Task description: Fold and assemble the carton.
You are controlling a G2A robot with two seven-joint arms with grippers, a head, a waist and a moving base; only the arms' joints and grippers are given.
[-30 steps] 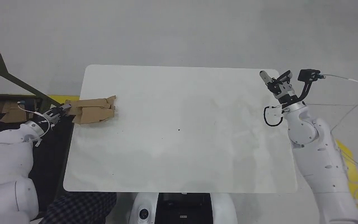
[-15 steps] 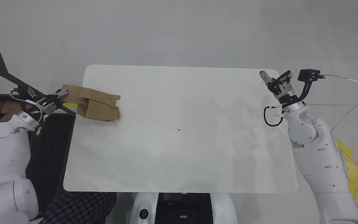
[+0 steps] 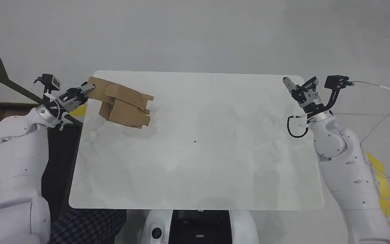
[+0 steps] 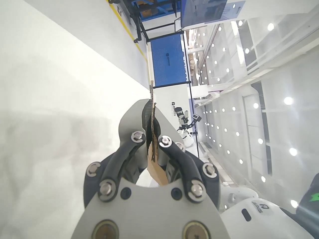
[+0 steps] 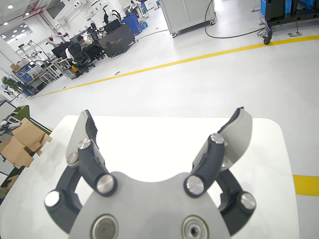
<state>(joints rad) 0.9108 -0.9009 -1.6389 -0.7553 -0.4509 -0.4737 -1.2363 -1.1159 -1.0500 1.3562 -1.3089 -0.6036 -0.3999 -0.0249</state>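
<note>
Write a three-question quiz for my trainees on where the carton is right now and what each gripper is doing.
1. Which gripper is shut on the carton?
2. True or false: the right gripper is shut.
3. Which part of the table is the carton at? A) its centre B) its far left corner C) its right edge

Key: 1. the left gripper, which pinches the carton by one edge; 2. false, it is open and empty; 3. B.
</note>
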